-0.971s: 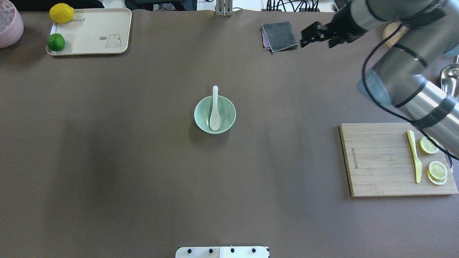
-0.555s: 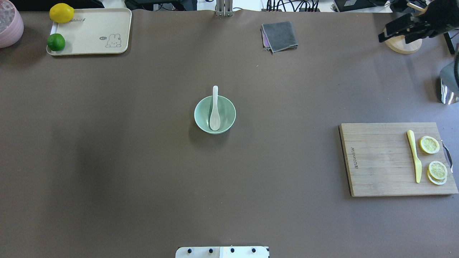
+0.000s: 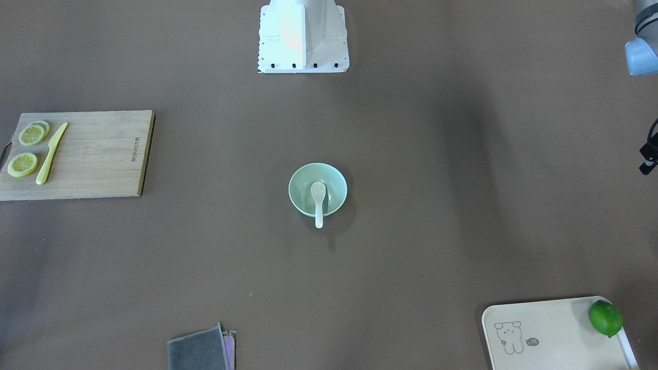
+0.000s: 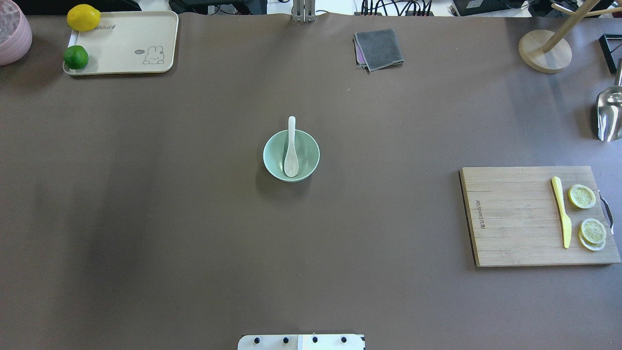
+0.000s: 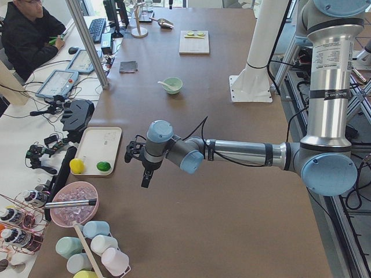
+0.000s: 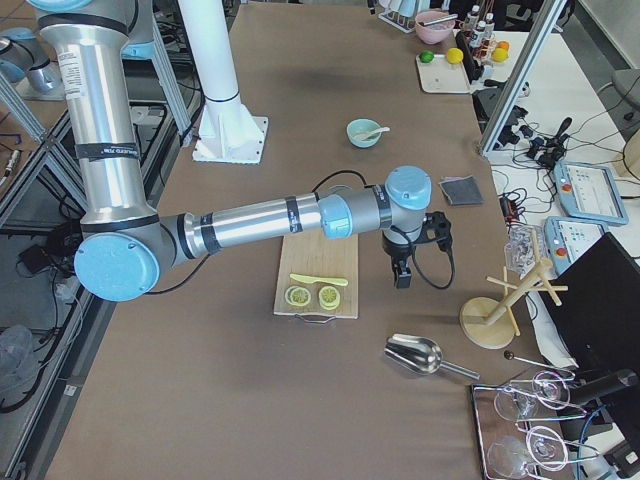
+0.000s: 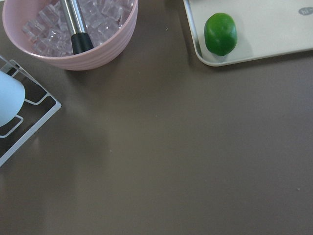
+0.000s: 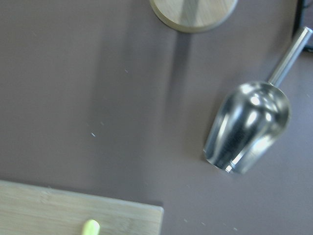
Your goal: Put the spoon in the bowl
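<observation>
The white spoon (image 4: 291, 151) lies in the pale green bowl (image 4: 268, 158) at the table's middle, scoop on the bottom, handle over the far rim. Both also show in the front view, spoon (image 3: 318, 198) and bowl (image 3: 298, 190). No gripper is near them. My left gripper (image 5: 145, 180) hangs above the table near the cream tray at the left end. My right gripper (image 6: 403, 277) hangs past the cutting board at the right end. Only the side views show them, and both are open. Neither wrist view shows any fingers.
A wooden cutting board (image 4: 510, 218) with a yellow knife (image 4: 562, 214) and lemon slices lies at the right. A metal scoop (image 4: 610, 116) and a wooden stand (image 4: 544, 51) are far right. A grey cloth (image 4: 379, 48), a cream tray (image 4: 126, 43) with fruit and a pink ice bowl (image 4: 12, 34) sit along the far edge.
My right arm has drawn back to the right and left the overhead view. The spoon and bowl have not moved.
</observation>
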Tool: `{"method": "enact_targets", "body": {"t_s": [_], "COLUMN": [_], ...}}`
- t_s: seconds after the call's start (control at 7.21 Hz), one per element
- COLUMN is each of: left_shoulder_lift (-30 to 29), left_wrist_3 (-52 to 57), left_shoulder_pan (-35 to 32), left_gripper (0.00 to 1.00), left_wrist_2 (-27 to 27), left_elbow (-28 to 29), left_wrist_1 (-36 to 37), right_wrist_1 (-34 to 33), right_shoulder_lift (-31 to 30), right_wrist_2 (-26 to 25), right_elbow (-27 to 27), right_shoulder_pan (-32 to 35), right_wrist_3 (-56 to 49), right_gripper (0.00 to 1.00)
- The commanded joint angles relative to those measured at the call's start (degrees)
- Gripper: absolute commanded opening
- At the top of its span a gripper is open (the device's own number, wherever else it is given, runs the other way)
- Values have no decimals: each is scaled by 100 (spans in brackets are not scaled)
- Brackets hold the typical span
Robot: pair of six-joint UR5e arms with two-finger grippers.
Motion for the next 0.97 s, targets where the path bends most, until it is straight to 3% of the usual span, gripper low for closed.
{"method": "enact_targets", "body": {"t_s": [0.0,0.14,0.55,0.69,0.83], "left_shoulder_lift": [-15,37,249,188,92], "left_wrist_3": [173,488,526,508,543], "left_shoulder_pan": [-439,-484,-502,-572,-720], "left_gripper": [99,99,99,99,99], "left_wrist_2": [-406,-416,-381,-415,-381], "left_elbow": [-15,-15,56,-188,-425], "left_wrist_1": [707,798,790,1112,1872], "right_wrist_1": [-1257,-1182,-1181,-1181,-1181], "right_shoulder_lift": [-306,-674,-756,-757,-757], "right_wrist_2": [-119,-75,-145,-145,-145], "right_elbow": [-163,-67,48,31,39], "right_shoulder_pan": [613,816,835,835,835], "right_wrist_3": [-1285,-1294,-1198,-1189,-1189], "right_gripper": [100,100,100,100,100]}}
